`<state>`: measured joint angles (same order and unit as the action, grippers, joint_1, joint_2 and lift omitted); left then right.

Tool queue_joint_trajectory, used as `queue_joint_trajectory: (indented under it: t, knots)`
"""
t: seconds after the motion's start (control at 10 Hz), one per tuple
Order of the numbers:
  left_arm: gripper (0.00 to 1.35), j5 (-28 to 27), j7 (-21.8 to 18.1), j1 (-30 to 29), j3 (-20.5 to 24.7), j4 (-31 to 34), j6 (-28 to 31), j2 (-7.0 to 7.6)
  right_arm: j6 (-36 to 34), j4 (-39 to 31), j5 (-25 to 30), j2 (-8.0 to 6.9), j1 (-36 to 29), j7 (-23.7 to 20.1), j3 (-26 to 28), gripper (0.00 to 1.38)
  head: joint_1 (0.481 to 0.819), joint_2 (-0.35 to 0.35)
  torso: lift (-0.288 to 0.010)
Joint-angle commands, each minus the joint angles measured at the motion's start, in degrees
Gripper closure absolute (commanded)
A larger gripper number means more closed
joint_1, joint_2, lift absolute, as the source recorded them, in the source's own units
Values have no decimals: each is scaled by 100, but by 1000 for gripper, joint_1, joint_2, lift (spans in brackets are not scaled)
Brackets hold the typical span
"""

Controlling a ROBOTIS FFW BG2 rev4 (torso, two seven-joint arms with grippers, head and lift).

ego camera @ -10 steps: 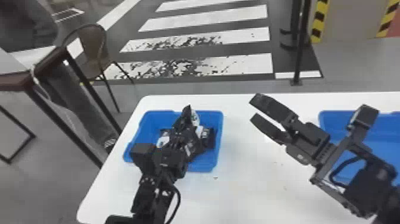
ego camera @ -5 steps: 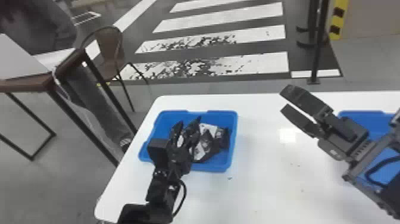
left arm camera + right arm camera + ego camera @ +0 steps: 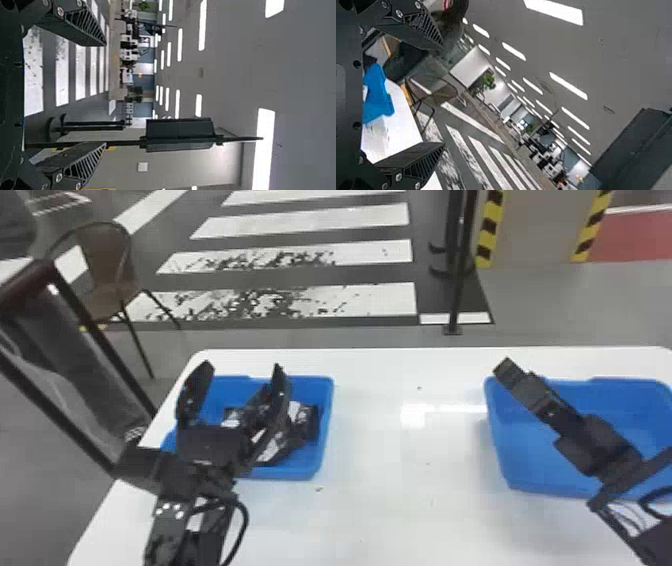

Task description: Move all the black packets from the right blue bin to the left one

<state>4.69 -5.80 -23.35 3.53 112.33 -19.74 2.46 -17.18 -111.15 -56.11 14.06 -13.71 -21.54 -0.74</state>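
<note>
In the left blue bin [image 3: 295, 472], the black packets [image 3: 302, 420] are judged probably light, soft and slippery, best pinched by an edge, while the left gripper [image 3: 239, 368] over it and the right gripper [image 3: 443, 94] well to its right are spread wide, empty.

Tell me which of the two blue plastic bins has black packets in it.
The left blue bin: black-and-white packets lie in it, partly hidden by the open left tool. The right blue bin shows bare blue inside.
</note>
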Motion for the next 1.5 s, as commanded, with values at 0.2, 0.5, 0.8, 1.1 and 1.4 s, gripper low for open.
queue_joint_trajectory:
  t: [0.2, 0.5, 0.8, 1.1, 1.4]
  knots:
    - [-1, -377, 246, -1658, -21, 2133, 1355, -70, 312, -1745, 2412, -396, -1722, 141, 1400, 171, 695, 60, -140]
    - [-1, -400, 554, -1996, -147, 2288, 2030, -62, 425, -2279, 3383, -677, -2524, 361, 1697, 171, 695, -36, -140]
    - [-1, -137, 641, -2010, -238, 2274, 1876, -62, 481, -2237, 3692, -703, -2650, 361, 1651, 173, 695, -57, -140]
    - [-1, -103, 659, -2010, -284, 2274, 1707, -53, 481, -2209, 3703, -703, -2608, 361, 1651, 176, 695, -61, -140]
    - [-1, -126, 659, -1982, -307, 2232, 1735, -44, 467, -2209, 3703, -703, -2594, 361, 1651, 179, 695, -68, -140]
